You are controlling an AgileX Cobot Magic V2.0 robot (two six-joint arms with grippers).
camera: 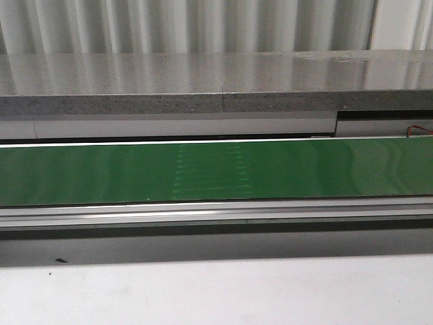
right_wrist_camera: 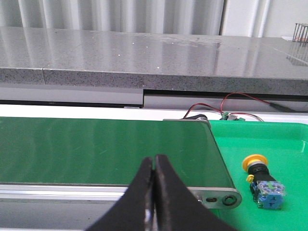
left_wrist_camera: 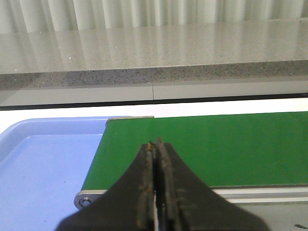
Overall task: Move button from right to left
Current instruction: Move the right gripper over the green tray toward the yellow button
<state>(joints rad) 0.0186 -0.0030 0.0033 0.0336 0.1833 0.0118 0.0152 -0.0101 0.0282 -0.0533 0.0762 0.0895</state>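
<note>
The button lies on its side in the green tray just past the belt's right end; it has a yellow-orange cap, a black collar and a blue-grey contact block. My right gripper is shut and empty over the near edge of the green belt, left of the button and apart from it. My left gripper is shut and empty over the belt's left end, beside the blue tray. The front view shows only the belt; neither gripper nor the button shows there.
A grey stone ledge runs behind the belt. Red and black wires sit at the belt's right end roller. The belt's metal side rail and its left end bracket lie below the grippers.
</note>
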